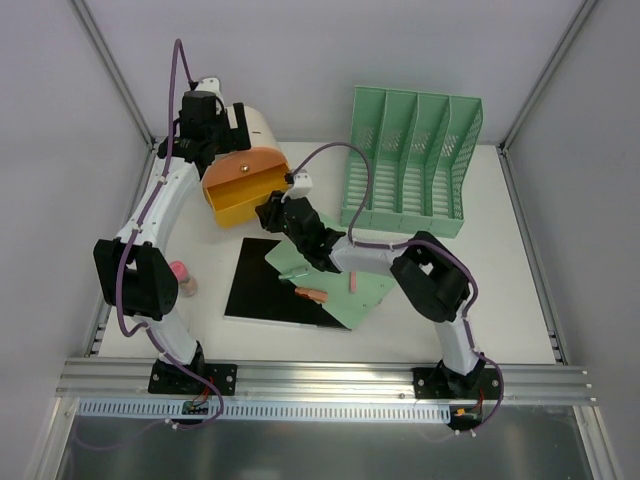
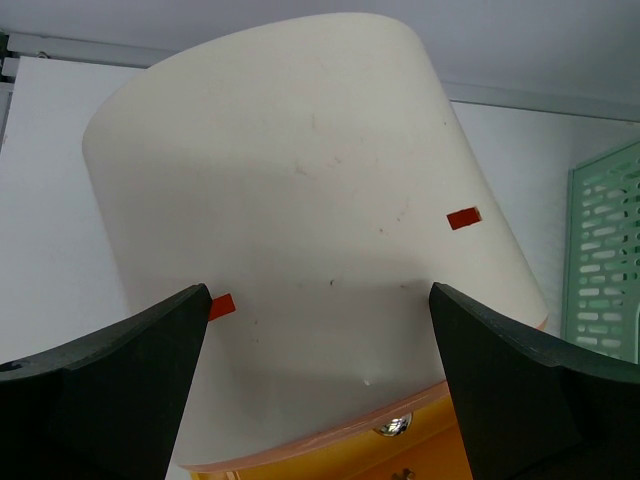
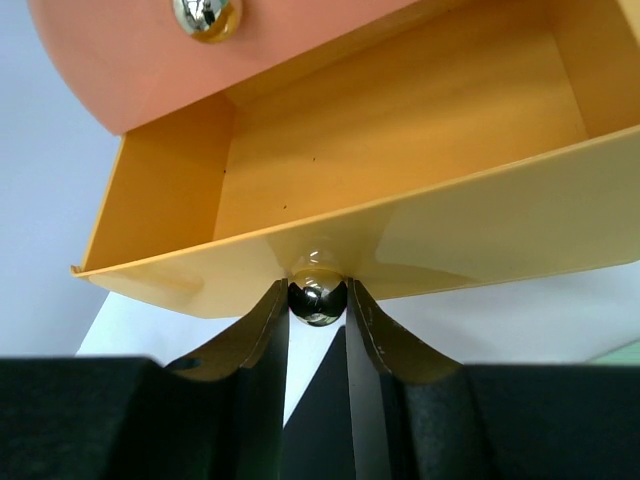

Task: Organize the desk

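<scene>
Desk point(image 1: 500, 300): white top filling the middle of the top view, grey walls on three sides, rail at the near edge. Both arm bases are bolted on the rail.

Back left of it: small drawer cabinet point(image 1: 258, 128), cream rounded body. Its yellow drawer point(image 1: 240, 190) stands out toward the near side, and the inside looks bare in the right wrist view.

Left arm: elbow folded by the left edge, forearm running up to the back, wrist over the cabinet top. Left gripper point(image 2: 320, 300) has its fingers point(image 2: 150, 350) spread wide over the cream body, one on each side. Can't tell if they touch it.

Right arm: elbow right of centre, forearm reaching left and back to the drawer front. Right gripper point(image 3: 318, 312) has its fingers point(image 3: 262, 335) pinched on the drawer's chrome knob point(image 3: 318, 290). A second chrome knob point(image 3: 205, 12) sits on the orange front above.

Around:
- A black sheet point(image 1: 265, 285) lies flat just in front of the drawer.
- A green folder point(image 1: 355, 300) overlaps its right side.
- The right forearm passes over both.
- An orange pen point(image 1: 311, 294) lies on the folder at the sheet's edge.
- A pink stick point(image 1: 353, 283) lies on the folder near it.
- A mint file rack point(image 1: 410, 165) sits at the back right, near the cabinet but apart.
- A small pink item point(image 1: 183, 277) sits just beside the left arm's elbow, too small to identify.
</scene>
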Available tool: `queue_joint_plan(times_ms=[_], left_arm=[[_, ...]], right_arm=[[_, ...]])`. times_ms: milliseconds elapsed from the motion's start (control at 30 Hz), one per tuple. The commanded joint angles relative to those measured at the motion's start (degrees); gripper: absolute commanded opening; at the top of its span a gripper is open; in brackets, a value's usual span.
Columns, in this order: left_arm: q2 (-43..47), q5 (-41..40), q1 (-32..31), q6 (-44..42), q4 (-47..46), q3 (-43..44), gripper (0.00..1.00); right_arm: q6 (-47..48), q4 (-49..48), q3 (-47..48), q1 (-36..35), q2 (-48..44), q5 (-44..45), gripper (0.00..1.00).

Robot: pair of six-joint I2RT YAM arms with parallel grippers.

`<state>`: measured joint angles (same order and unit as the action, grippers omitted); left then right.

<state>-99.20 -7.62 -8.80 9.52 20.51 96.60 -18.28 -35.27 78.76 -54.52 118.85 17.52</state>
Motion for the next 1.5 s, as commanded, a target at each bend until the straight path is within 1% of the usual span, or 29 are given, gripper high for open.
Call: queue_joint_plan(times_ms=[0,200,533,867,1267,1467], left_arm=[[-0.6,-1.4,0.3,-1.9,4.5,-1.3,0.94],[-0.6,-1.5,0.3,-1.9,4.4,-1.3,0.94],[-0.6,-1.3,0.3,-1.9,4.4,-1.5,0.94],[0.7,-1.9,0.3,-2.1,4.5,-1.2,0.93],[-0.8,-1.9,-0.1,-1.4,5.2,-1.1,0.92],[-1.6,-2.2,-0.4,-1.0,5.2,-0.8,0.92]], right_arm=[[2.8,4.8,-3.9,-2.0,-2.7,3.0,0.08],[5.0,5.8,-5.6,-4.3,-3.8,4.6,0.09],[4.2,4.9,-10.7,-5.0,-6.3,6.2,0.10],[4.0,5.5,-10.2,-5.1,-5.6,5.8,0.12],[2.9,6.5,-10.1,-5.9,-3.9,5.6,0.12],[3.3,6.3,-11.2,-6.9,-4.9,6.7,0.12]])
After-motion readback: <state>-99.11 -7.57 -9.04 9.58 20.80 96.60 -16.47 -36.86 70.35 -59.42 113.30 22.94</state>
